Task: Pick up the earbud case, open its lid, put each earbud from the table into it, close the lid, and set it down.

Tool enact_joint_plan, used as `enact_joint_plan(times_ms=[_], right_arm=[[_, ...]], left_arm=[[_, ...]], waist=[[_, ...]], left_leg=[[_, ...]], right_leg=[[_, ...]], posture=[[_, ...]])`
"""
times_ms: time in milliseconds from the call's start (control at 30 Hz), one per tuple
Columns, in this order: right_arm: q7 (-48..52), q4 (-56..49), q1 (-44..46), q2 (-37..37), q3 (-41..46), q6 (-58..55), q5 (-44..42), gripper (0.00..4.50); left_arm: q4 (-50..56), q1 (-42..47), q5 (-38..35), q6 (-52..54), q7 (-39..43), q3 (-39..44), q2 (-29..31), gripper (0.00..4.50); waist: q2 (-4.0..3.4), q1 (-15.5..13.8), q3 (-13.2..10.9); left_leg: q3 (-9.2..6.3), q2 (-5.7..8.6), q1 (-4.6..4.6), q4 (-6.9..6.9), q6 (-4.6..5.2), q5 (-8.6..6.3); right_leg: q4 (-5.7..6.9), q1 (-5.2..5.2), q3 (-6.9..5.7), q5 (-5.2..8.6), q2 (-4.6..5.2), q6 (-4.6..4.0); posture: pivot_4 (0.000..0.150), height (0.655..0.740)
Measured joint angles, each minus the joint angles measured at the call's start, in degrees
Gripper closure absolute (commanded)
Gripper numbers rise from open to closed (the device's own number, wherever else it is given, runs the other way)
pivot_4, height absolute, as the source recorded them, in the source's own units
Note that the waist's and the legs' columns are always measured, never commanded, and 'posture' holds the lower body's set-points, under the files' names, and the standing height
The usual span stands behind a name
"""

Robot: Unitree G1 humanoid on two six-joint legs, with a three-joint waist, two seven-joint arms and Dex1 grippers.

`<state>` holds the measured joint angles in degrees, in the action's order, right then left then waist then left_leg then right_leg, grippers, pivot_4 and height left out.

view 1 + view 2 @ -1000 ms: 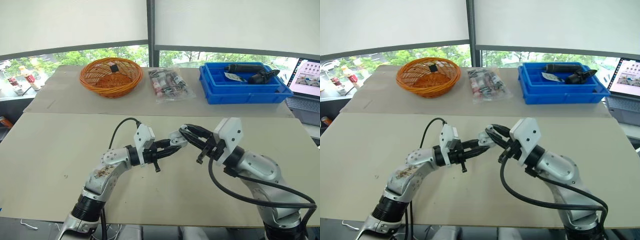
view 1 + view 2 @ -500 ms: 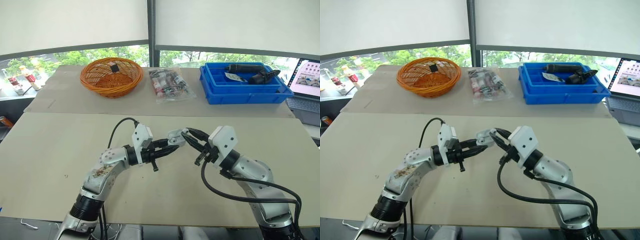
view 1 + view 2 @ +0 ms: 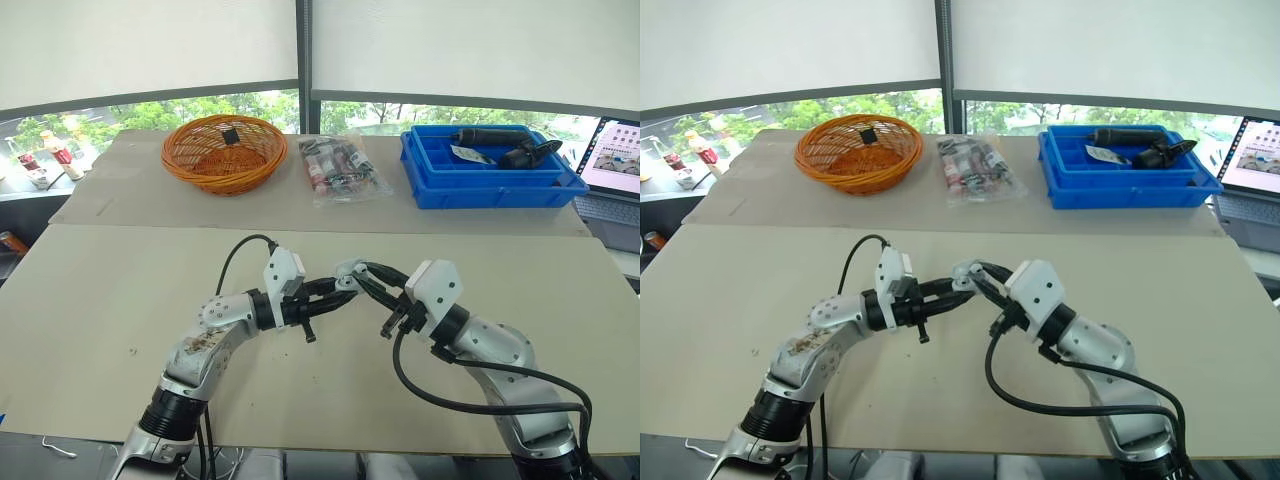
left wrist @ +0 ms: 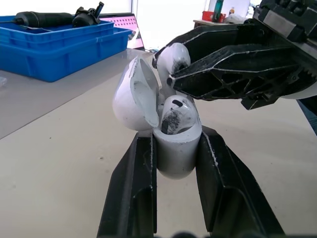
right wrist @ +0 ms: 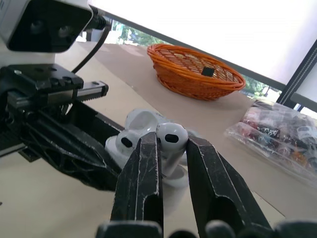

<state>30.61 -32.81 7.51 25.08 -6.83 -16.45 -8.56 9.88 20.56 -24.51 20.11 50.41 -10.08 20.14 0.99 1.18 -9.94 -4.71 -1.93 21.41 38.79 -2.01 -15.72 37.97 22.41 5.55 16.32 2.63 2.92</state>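
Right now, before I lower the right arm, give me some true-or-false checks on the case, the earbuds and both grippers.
1. The lid of the earbud case is open. True.
2. The right gripper is empty. False: it is shut on the second earbud, just above the case.
3. The first earbud sits in the case. True.
4. The case lies loose, with no gripper on it. False: the left gripper is shut on it.
5. The orange basket stands at the robot's far right. False: it is at the far left; the blue bin is at the far right.
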Motion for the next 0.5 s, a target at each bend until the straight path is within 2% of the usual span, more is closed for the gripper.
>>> enact_joint_plan(times_ms=[367,400,500], right_arm=[[-0.1,0.1,0.0,0.4,-1.3,0.8,2.8,4.16],[-0.2,-0.2,0.0,0.3,-1.3,-0.2,2.5,3.13],[-0.5,-1.1,0.0,0.2,-0.6,-3.2,0.5,2.07]], left_arm=[[-0.6,0.0,0.3,0.0,0.0,-0.1,-0.3,3.92],[-0.6,0.0,0.4,0.0,0.1,-0.1,-0.3,3.92],[-0.6,0.0,0.5,-0.1,0.3,-0.1,-0.2,3.92]], waist=[[0.00,0.0,0.0],[0.00,0.0,0.0],[0.00,0.0,0.0]], left_leg=[[0.00,-0.01,0.00,-0.01,0.00,0.00],[0.00,0.00,0.00,-0.01,0.00,0.00],[0.00,0.00,0.00,-0.01,0.00,0.00]], right_leg=[[0.00,0.00,0.00,0.00,0.00,0.00],[0.00,0.00,0.00,0.00,0.00,0.00],[0.00,0.00,0.00,0.00,0.00,0.00]], posture=[[0.150,0.7114],[0.150,0.7114],[0.150,0.7114]])
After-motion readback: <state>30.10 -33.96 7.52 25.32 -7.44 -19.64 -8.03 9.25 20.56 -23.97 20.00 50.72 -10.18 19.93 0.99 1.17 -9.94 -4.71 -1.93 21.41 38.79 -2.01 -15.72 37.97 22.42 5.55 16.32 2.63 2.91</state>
